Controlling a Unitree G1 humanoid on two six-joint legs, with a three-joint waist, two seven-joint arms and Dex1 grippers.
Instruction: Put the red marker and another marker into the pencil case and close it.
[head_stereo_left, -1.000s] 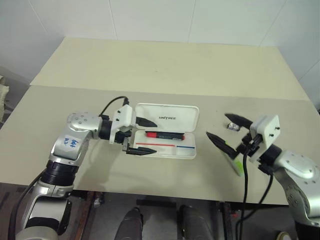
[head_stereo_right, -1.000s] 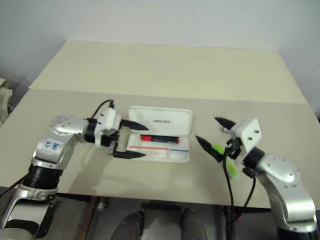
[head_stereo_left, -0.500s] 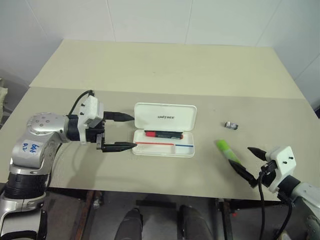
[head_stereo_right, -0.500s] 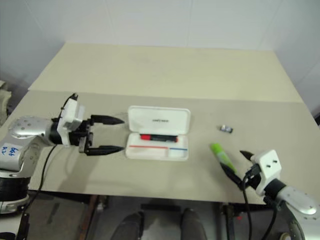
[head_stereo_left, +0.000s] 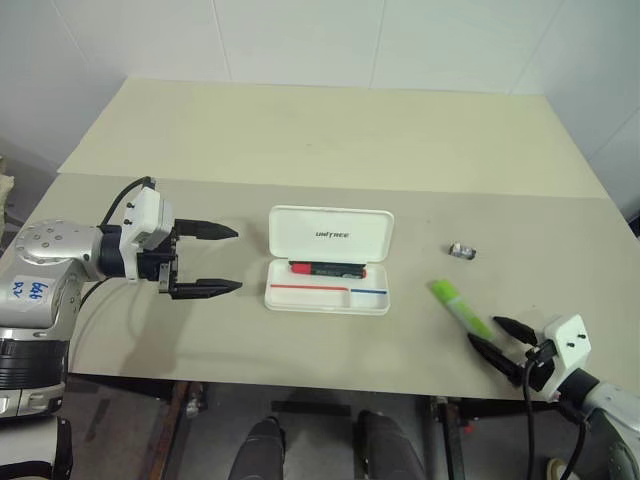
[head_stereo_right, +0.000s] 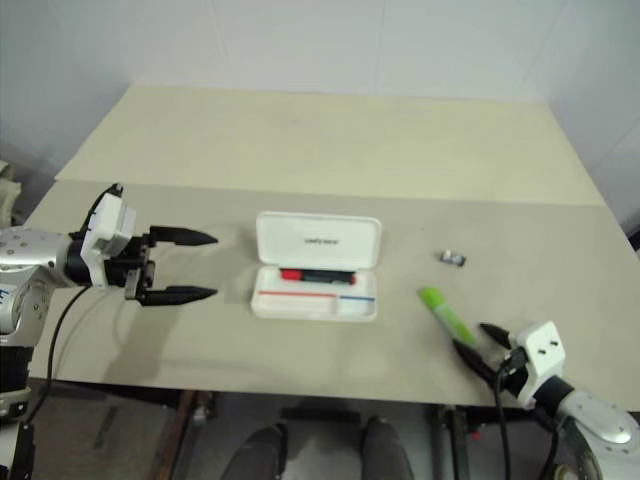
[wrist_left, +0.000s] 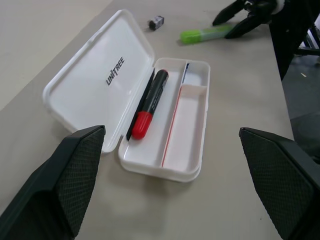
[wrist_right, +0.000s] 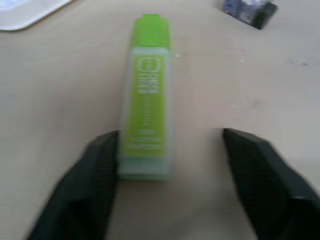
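Note:
The white pencil case (head_stereo_left: 330, 236) lies open in the middle of the table, lid back and showing "UNITREE". The red marker (head_stereo_left: 328, 269) rests in the tray's rear slot, also clear in the left wrist view (wrist_left: 150, 102). My left gripper (head_stereo_left: 237, 259) hovers open to the left of the case, apart from it. The other marker, a lime-green highlighter (head_stereo_left: 460, 306), lies on the table right of the case. My right gripper (head_stereo_left: 487, 333) is low at its near end, open, with the pale tail end (wrist_right: 146, 150) between the fingers, close to one finger (wrist_right: 97, 170).
A small silver-black object (head_stereo_left: 463, 250) lies behind the highlighter, to the right of the case. The table's front edge (head_stereo_left: 330, 380) runs just below the right gripper. Bare tabletop stretches behind the case up to the wall.
My left gripper has drawn back to the left, away from the case. My right gripper has sunk toward the front edge to the highlighter's near end, and its fingers have narrowed.

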